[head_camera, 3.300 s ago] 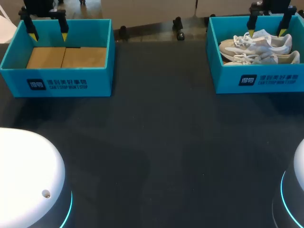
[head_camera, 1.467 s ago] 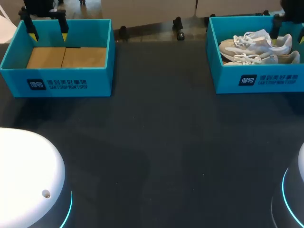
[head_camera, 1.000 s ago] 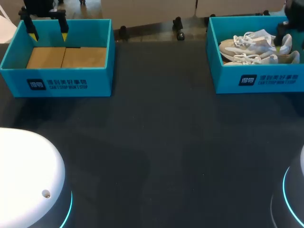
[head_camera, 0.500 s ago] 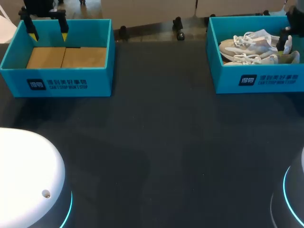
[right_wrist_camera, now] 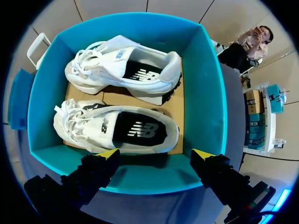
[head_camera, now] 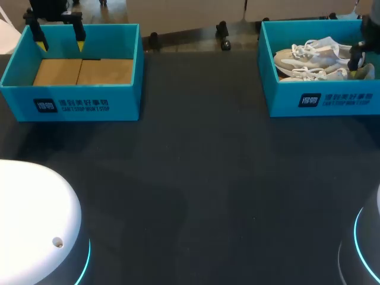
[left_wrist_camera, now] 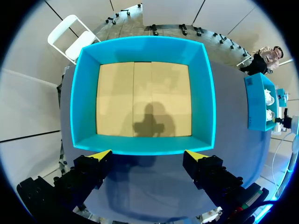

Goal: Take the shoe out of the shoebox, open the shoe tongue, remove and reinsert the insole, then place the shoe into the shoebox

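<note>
Two shoes [right_wrist_camera: 124, 70] in shoebox [right_wrist_camera: 205, 93], near shoe [right_wrist_camera: 117, 128] seemingly ahead of right tool [right_wrist_camera: 155, 154].

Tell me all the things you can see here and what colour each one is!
Table: one, dark, under everything.
Left shoebox: one, turquoise, far left of the table, tan cardboard floor showing.
Right shoebox: one, turquoise, far right of the table.
Nearer shoe: one, white, in the right shoebox, closest to the right gripper.
Farther shoe: one, white, beside it in the same box.
Insoles: two, black, one inside each shoe.
Left gripper: one, black with yellow tips, open, above the left shoebox's wall.
Right gripper: one, same colours, open, above the right shoebox's wall.
</note>
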### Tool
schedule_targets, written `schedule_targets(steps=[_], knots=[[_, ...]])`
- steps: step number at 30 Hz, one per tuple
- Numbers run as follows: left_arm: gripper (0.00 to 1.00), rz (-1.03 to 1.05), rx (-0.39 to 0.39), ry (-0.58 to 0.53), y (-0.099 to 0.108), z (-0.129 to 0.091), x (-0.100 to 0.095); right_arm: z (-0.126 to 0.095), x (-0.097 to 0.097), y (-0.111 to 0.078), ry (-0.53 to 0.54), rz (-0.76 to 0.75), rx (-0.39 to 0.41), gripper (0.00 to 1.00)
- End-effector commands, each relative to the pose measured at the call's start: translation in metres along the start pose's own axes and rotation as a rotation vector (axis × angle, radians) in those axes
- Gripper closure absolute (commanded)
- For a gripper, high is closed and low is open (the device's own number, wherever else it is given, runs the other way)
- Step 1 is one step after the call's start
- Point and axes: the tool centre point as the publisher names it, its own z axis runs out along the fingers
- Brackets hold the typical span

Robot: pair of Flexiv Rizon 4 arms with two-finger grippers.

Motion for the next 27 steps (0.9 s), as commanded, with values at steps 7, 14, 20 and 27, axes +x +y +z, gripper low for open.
schedule_targets(steps=[7, 14, 20, 27], knots=[[0.00, 0.000, 0.000, 0.000, 0.000, 0.000, 0.000, 0.011, -0.005, 0.002, 0.031, -0.012, -0.009, 0.00], [0.00, 0.000, 0.000, 0.000, 0.000, 0.000, 0.000, 0.019, -0.016, 0.005, 0.040, -0.011, -0.010, 0.03], [0.00, 0.000, 0.000, 0.000, 0.000, 0.000, 0.000, 0.025, -0.016, 0.010, 0.044, -0.017, -0.006, 0.17], [0.00, 0.000, 0.000, 0.000, 0.000, 0.000, 0.000, 0.029, -0.012, 0.016, 0.052, -0.039, 0.000, 0.10]])
